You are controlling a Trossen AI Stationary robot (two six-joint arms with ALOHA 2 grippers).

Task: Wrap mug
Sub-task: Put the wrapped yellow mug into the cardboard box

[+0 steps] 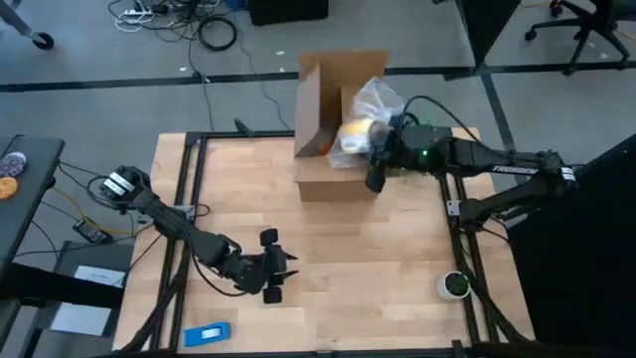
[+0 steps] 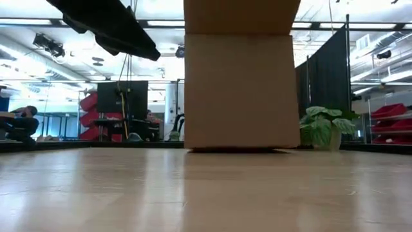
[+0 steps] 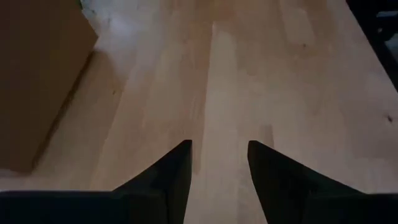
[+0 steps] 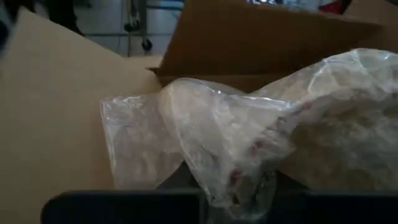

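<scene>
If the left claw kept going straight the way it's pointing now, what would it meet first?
Probably nothing soon: the open left claw points across bare table. The cardboard box sits off to one side of that line, though depth is hard to judge.

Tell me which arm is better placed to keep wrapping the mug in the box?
Right. Its gripper is at the cardboard box opening, against the plastic wrap. The left gripper sits open over bare table, away from the box.

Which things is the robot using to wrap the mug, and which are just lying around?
For the job:
- mug, a bit of orange showing
- clear plastic wrap
- cardboard box
- right gripper, at the box

Lying about:
- blue object
- green round thing
- left gripper, empty
</scene>
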